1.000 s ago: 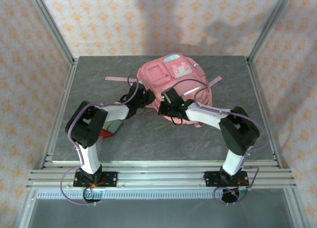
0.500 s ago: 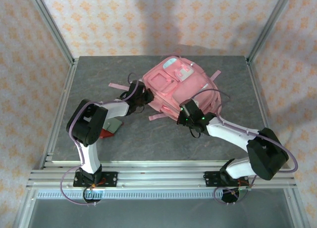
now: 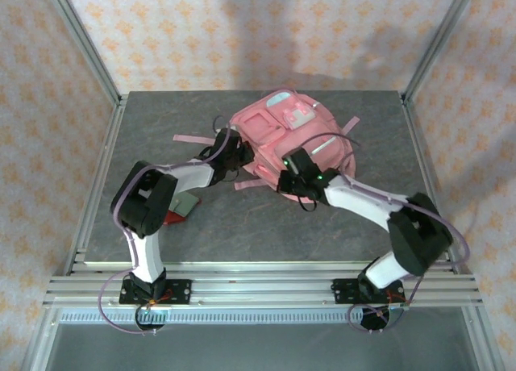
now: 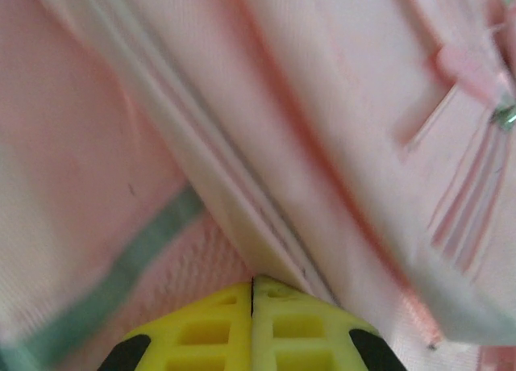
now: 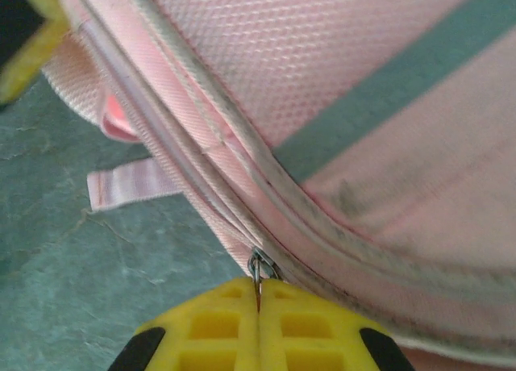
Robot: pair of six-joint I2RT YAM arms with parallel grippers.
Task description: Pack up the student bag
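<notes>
And the right end effector [image 5: 258, 289], pinched on the zip pull [image 5: 260, 268], has swung back inward while the left end effector [image 4: 252, 284] stays clamped on the student bag [image 3: 286, 133] far-centre on the table [image 3: 242, 226], so zipping looks underway.

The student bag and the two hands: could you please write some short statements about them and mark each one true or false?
1. The student bag lies on the grey table. True.
2. The right hand hangs open above the bag. False: it is shut on a small metal ring at the zip.
3. The left hand is shut on the bag's pink fabric, beside a seam. True.
4. The bag is mostly blue. False: it is pink, with teal trim.
</notes>
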